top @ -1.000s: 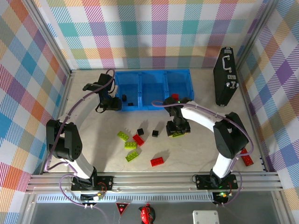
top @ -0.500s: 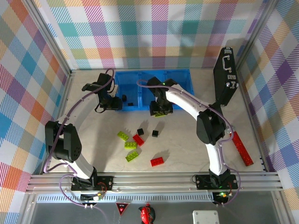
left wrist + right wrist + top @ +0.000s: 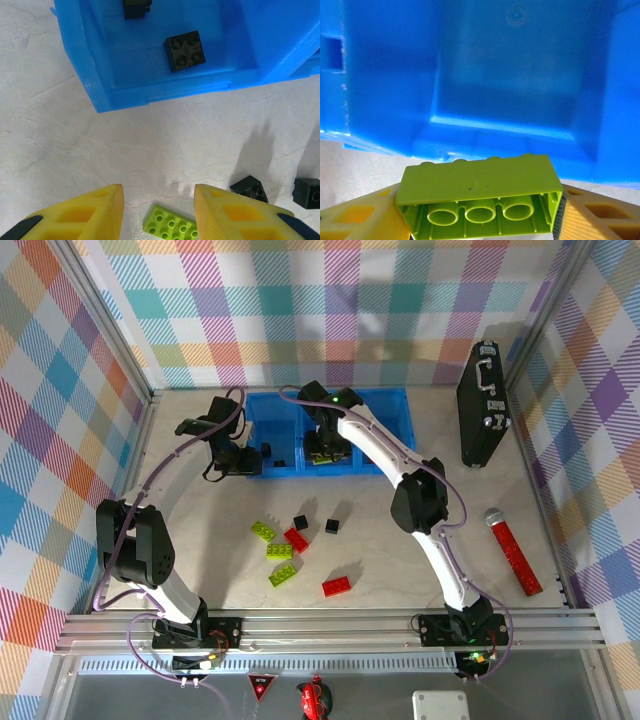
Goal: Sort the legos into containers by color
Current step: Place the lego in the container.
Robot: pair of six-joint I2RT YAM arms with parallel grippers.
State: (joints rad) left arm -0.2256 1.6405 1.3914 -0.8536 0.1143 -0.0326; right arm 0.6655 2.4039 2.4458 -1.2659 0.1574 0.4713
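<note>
Loosely, three green legos (image 3: 280, 551), two red (image 3: 337, 586), two black (image 3: 332, 526)

No text, labels or numbers legible, perhaps too small overhead

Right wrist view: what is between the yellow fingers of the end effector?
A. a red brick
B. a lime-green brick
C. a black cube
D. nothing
B: a lime-green brick, its hollow underside facing the camera, is clamped between the yellow fingers of the right end effector, with the blue tray beyond it.
</note>
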